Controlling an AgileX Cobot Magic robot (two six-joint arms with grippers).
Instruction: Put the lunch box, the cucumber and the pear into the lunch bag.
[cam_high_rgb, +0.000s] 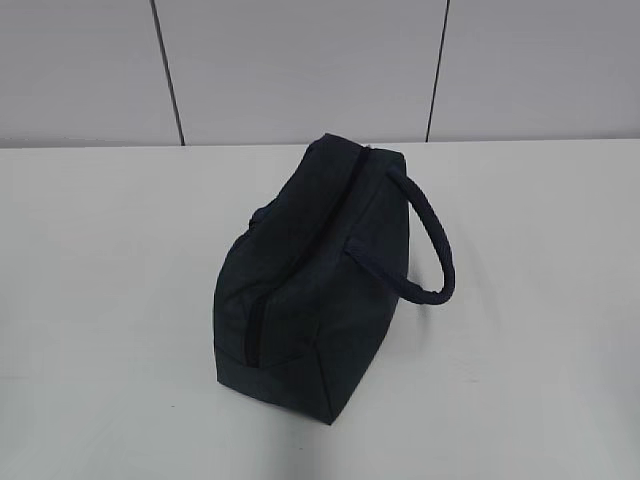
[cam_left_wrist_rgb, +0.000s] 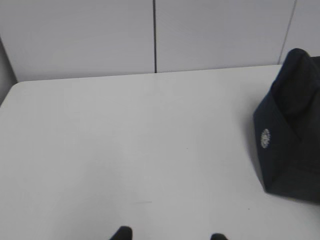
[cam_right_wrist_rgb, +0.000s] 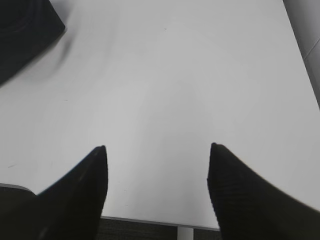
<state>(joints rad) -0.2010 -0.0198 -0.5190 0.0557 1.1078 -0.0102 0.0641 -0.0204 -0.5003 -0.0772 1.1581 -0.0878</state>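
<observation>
The lunch bag (cam_high_rgb: 310, 270) sits alone in the middle of the white table (cam_high_rgb: 100, 300), and it looks zipped shut along the top. I cannot see the lunch box, the cucumber or the pear in any view, so I do not know where they are.

From my left gripper (cam_left_wrist_rgb: 170, 235) the bag is ahead and off to the right, well apart from it. I only see two small dark tips at the bottom of that view, with a gap between them, so I think the gripper is spread, holding nothing. From my right gripper (cam_right_wrist_rgb: 157, 150) the bag is ahead and off to the left, just a dark corner at the top of the view. That gripper's two fingers (cam_right_wrist_rgb: 80, 195) stand wide apart with bare table between them, and they hold nothing.

I think the bag is soft and light. It will squash and slide if I push it. The padded handle (cam_high_rgb: 430, 240) loops out on the side nearer my right gripper, and that looks like a good spot to grab. I cannot spot a zipper pull in these views.

Nothing else is on the table, so nothing stands in my way, only a plain wall (cam_high_rgb: 300, 60) behind
</observation>
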